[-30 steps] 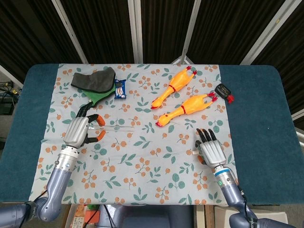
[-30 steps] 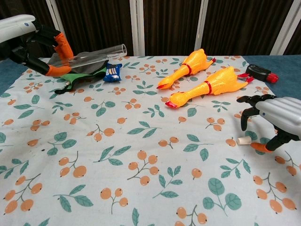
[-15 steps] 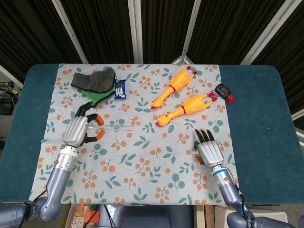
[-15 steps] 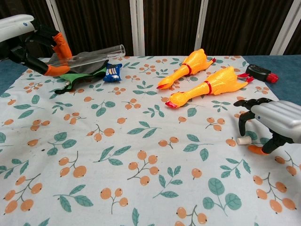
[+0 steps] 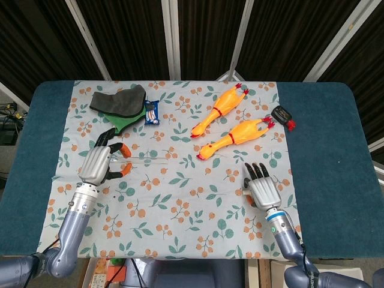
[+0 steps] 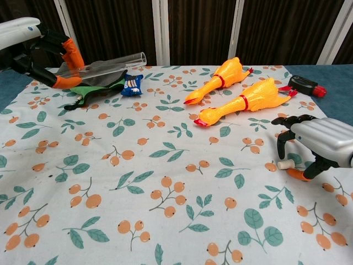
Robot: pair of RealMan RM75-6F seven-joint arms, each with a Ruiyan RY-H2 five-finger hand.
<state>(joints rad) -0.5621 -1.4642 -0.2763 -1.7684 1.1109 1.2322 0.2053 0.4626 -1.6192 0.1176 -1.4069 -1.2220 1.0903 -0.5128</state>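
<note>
Chest view shows the left hand [image 6: 47, 55] holding a clear tube [image 6: 105, 64] up above the bench [image 6: 165, 182]. Right hand [image 6: 317, 146] hangs open, fingers curled over a small white peg [image 6: 284, 164].

Blue table [image 5: 324, 132], floral cloth [image 5: 180, 198], two rubber chickens [image 5: 231, 139], snack packet [image 5: 151, 111]

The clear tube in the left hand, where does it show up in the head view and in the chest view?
Head view: the clear tube is faint, at left of centre, running rightward from the left hand over the patterned cloth.
Chest view: the tube is at upper left, held off the table, its open end pointing right.
Shared landmark: the small blue packet, beside the dark cloth pile, lies close to the tube in both views.
</note>
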